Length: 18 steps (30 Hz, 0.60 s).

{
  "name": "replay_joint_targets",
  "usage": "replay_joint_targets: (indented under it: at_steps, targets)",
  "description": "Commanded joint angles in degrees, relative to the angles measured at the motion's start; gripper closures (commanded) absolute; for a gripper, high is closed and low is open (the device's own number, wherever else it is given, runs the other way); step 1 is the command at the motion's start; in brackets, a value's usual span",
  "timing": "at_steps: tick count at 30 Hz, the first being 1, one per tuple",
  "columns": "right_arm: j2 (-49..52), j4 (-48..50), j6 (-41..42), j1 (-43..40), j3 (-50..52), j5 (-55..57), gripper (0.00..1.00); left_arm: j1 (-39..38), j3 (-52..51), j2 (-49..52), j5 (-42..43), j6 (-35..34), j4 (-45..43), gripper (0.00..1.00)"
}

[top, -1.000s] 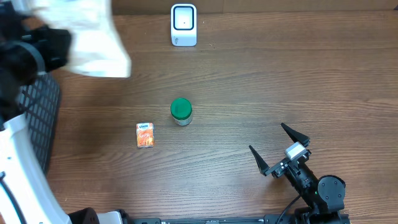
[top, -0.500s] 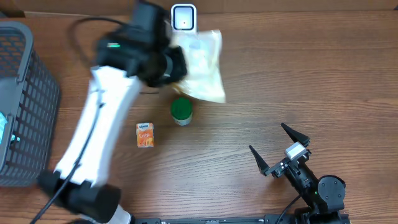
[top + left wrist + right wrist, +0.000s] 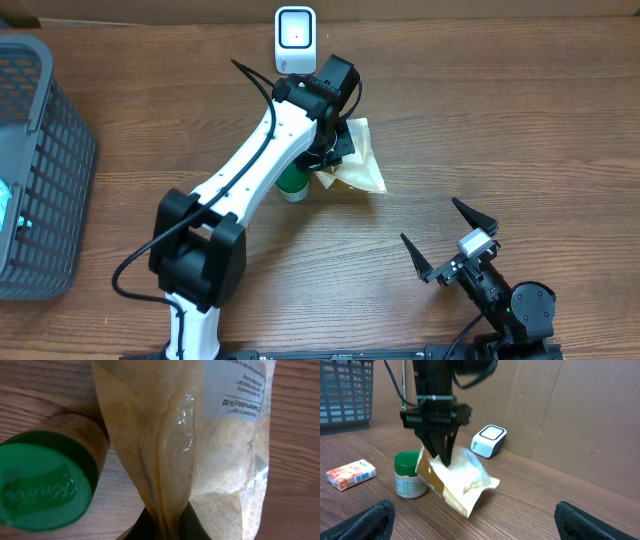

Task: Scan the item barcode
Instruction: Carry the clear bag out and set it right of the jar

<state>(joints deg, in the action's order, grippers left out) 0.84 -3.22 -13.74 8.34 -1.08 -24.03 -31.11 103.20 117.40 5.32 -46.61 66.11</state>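
While it hangs pinched by its top edge, the pouch (image 3: 360, 165) slants, its long axis running down and away from the scanner (image 3: 295, 40), its low corner in the air above the counter (image 3: 500, 120), clear of the green-lidded jar (image 3: 42, 482). We see small print on it, too fine to read. Our left fingers (image 3: 441, 452) point straight down, clamped on the pouch; our right fingers (image 3: 416, 255) stand spread wide, well apart from it.
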Motion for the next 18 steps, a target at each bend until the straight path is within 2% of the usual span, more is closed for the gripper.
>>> replay_joint_targets:
  at_steps: [1,3,6,7,8,9,13,18]
  targets:
    - [-0.7,0.1,0.3,0.3,0.6,-0.2,0.00,-0.3,-0.1,3.8,0.8,-1.1,-0.1,0.94]
    - [-0.7,0.1,0.3,0.3,0.6,-0.2,0.00,-0.3,-0.1,4.3,2.1,0.5,-0.2,0.88]
    - [-0.7,0.1,0.3,0.3,0.6,-0.2,0.00,-0.3,-0.1,4.3,2.2,3.5,0.0,0.72]
    - [-0.7,0.1,0.3,0.3,0.6,-0.2,0.00,-0.3,-0.1,4.3,2.2,3.7,0.3,0.63]
    - [-0.7,0.1,0.3,0.3,0.6,-0.2,0.00,-0.2,-0.1,4.3,2.2,4.1,0.8,0.46]
    - [-0.7,0.1,0.3,0.3,0.6,-0.2,0.00,0.0,-0.1,4.3,2.2,4.6,1.2,0.37]
    - [-0.7,0.1,0.3,0.3,0.6,-0.2,0.00,0.7,1.8,3.2,2.2,7.9,4.0,0.34]
    - [-0.7,0.1,0.3,0.3,0.6,-0.2,0.00,3.9,10.8,-0.7,1.7,13.4,8.8,0.36]
